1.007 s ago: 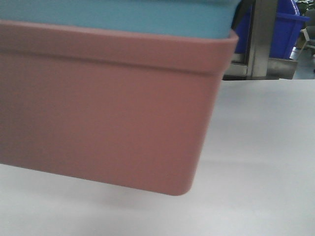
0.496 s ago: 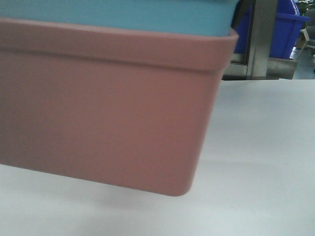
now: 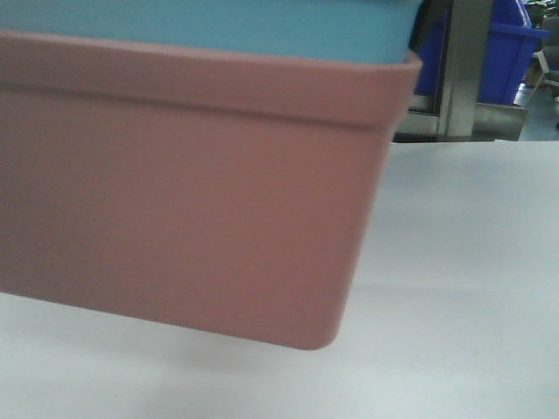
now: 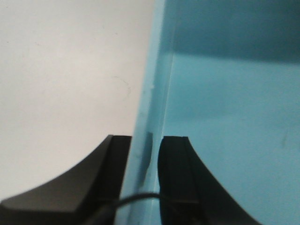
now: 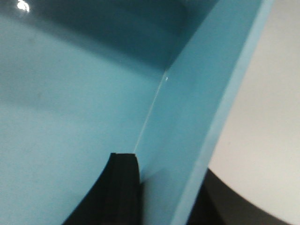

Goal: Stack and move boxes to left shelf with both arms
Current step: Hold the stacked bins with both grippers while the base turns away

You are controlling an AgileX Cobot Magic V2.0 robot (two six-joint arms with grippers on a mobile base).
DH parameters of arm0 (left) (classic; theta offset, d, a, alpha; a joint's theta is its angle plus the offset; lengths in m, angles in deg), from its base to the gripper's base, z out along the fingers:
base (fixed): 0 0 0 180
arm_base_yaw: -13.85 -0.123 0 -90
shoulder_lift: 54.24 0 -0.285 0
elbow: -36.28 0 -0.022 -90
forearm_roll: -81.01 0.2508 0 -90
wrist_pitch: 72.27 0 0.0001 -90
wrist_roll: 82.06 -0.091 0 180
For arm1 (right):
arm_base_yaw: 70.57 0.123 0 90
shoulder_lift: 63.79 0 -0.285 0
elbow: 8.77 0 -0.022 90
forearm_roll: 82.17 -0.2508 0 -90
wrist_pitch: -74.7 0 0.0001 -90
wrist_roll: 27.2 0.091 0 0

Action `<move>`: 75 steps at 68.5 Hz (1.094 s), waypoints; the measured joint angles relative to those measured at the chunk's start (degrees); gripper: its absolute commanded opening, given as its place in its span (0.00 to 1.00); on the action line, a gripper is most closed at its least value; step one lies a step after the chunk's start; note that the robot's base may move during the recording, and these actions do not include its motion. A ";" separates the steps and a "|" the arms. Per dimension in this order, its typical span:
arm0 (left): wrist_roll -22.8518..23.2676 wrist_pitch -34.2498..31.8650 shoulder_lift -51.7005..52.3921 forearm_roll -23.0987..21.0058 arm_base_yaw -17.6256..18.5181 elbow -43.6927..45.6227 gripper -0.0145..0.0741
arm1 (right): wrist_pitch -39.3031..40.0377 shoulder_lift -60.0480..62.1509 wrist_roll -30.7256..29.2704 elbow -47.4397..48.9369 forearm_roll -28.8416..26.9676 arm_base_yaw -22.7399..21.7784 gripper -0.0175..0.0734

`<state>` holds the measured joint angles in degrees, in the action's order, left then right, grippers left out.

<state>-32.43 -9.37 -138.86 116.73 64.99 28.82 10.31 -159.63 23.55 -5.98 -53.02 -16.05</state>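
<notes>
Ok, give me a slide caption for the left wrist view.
Left pincer grips a side wall of the light blue box, white tabletop beyond.

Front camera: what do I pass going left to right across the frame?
Salmon pink box → steel post → dark blue bin, mostly right of the post. The light blue box overlaps the pink one, so it's left out.
</notes>
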 measured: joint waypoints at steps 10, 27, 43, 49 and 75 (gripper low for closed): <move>0.00 0.00 0.00 0.03 0.00 0.00 0.15 | 0.00 0.00 0.00 0.00 0.00 0.00 0.25; 0.00 0.00 -0.10 0.03 0.00 0.00 0.15 | 0.00 -0.02 0.00 0.00 0.00 0.00 0.25; 0.00 0.00 -0.09 0.03 0.00 0.00 0.15 | 0.00 -0.02 0.00 0.00 0.00 0.09 0.25; 0.00 0.00 -0.09 0.13 0.00 0.00 0.15 | 0.00 -0.02 0.00 0.00 -0.10 0.09 0.25; 0.00 0.00 -0.09 0.13 0.00 0.00 0.15 | 0.00 -0.02 0.00 0.00 -0.10 0.09 0.25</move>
<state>-32.43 -9.37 -138.95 116.86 64.99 28.82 10.31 -159.65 23.55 -5.98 -53.12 -15.96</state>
